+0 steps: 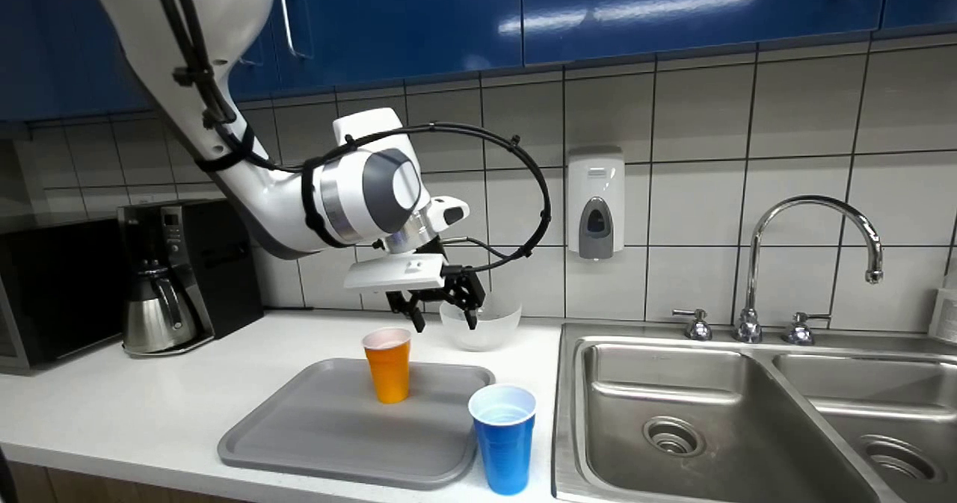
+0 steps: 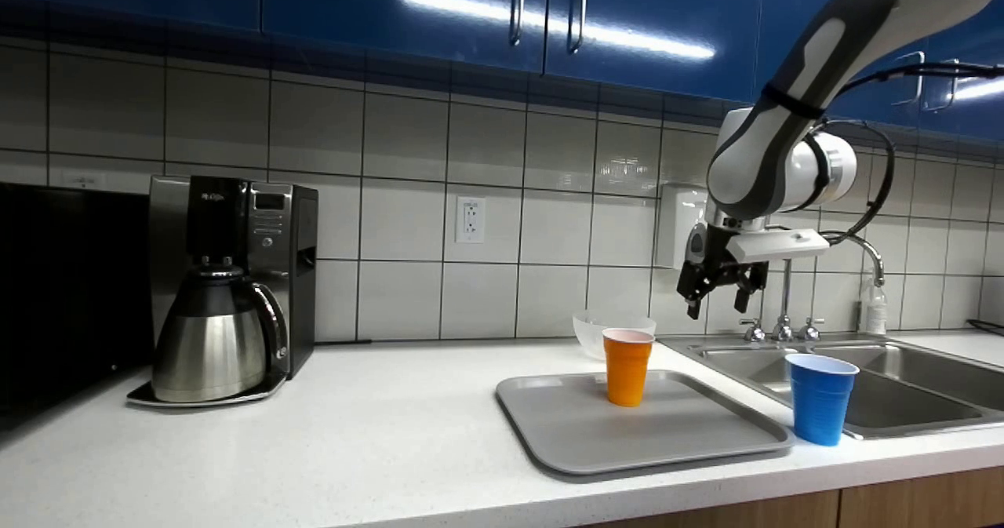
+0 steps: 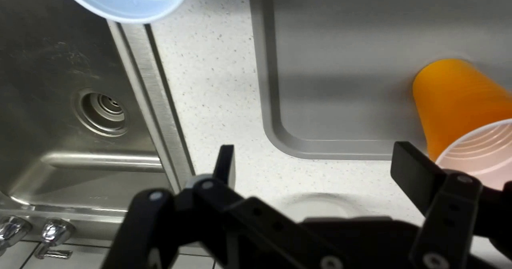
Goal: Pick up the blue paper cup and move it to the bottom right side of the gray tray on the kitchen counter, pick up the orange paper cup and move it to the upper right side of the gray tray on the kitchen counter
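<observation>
I have the tool (image 3: 314, 153) wide, its blocky black fingers (image 3: 414, 173) well apart above the pale, speckled counter (image 1: 187, 391). I see the blue paper cup (image 1: 505, 451), bright, tapered and pale inside, upright on the counter between the smooth, round-cornered gray tray (image 1: 329, 428) and the steel sink (image 1: 748, 454). The orange paper cup (image 1: 390, 372), pale-rimmed and ridged inside, stands upright on the tray.

Starting with the gray tray (image 1: 344, 432), smooth and matt! Getting a smooth, plastic-looking orange cup (image 1: 389, 372) on the tray, a softly shining blue cup (image 1: 505, 443) beside it, ridged inside. Now noting smooth, speckled counter (image 1: 179, 391) under it, scuffed steel sink (image 3: 52, 117) near it, high-gloss cabinets (image 1: 576, 39) above it.
</observation>
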